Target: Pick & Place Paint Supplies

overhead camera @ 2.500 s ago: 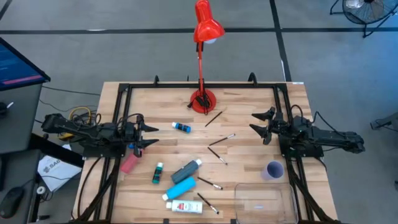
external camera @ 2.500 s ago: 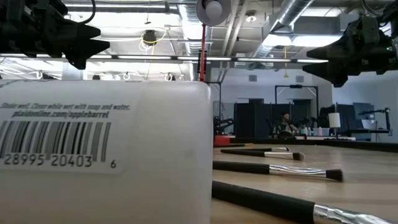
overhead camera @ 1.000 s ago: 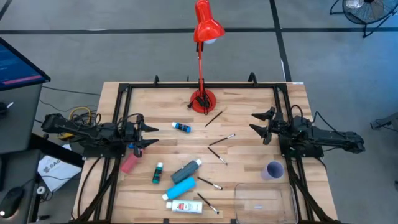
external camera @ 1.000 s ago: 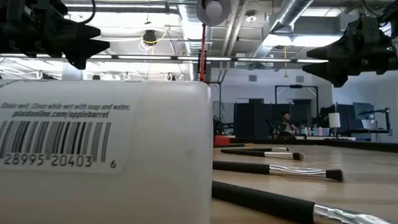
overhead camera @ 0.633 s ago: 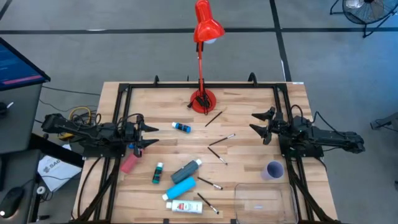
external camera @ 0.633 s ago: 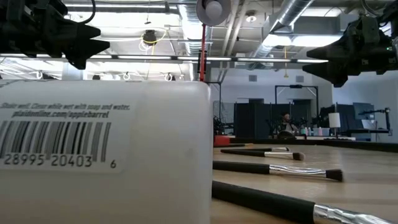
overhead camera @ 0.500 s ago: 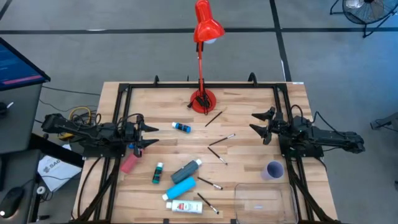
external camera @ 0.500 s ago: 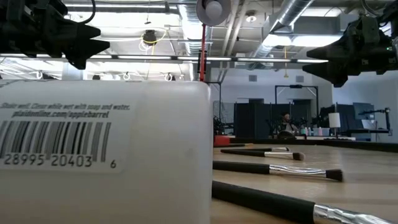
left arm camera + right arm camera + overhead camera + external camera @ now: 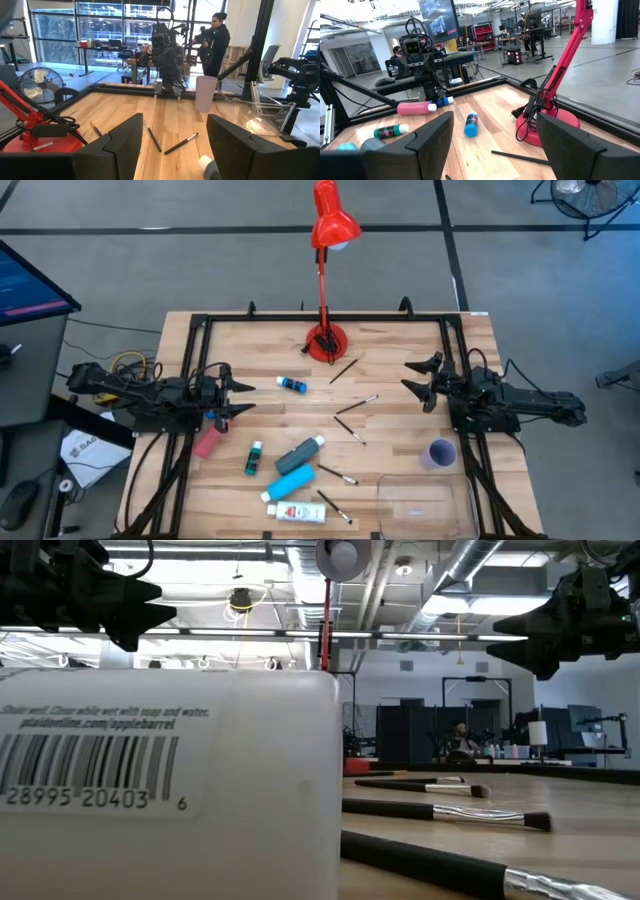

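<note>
At the table's left edge you have the left gripper (image 9: 240,397), raised off the wood with its fingers spread apart and nothing between them. Just under that arm lies a pink-red tube (image 9: 208,443), and next along you see a small green bottle (image 9: 254,457) with a white cap. Farther back, past the left gripper's tips, a small blue bottle (image 9: 293,385) lies on its side. Toward the middle front, a grey-teal tube (image 9: 299,453) and a bright blue tube (image 9: 291,481) lie side by side at a slant, and in front of them a white tube (image 9: 296,511) lies flat near the table's front edge; its barcoded back fills the low view. Thin dark brushes are scattered through the centre: one (image 9: 344,370) near the base of the red lamp (image 9: 327,340), two more (image 9: 357,404) around mid-table, and two (image 9: 337,474) close to the tubes. To the right, the lilac cup (image 9: 441,453) stands beside the clear tray (image 9: 422,502) at the front right corner. At the right edge you have the right gripper (image 9: 416,380), also lifted above the table, fingers wide and holding nothing, well apart from every bottle, tube and brush.
</note>
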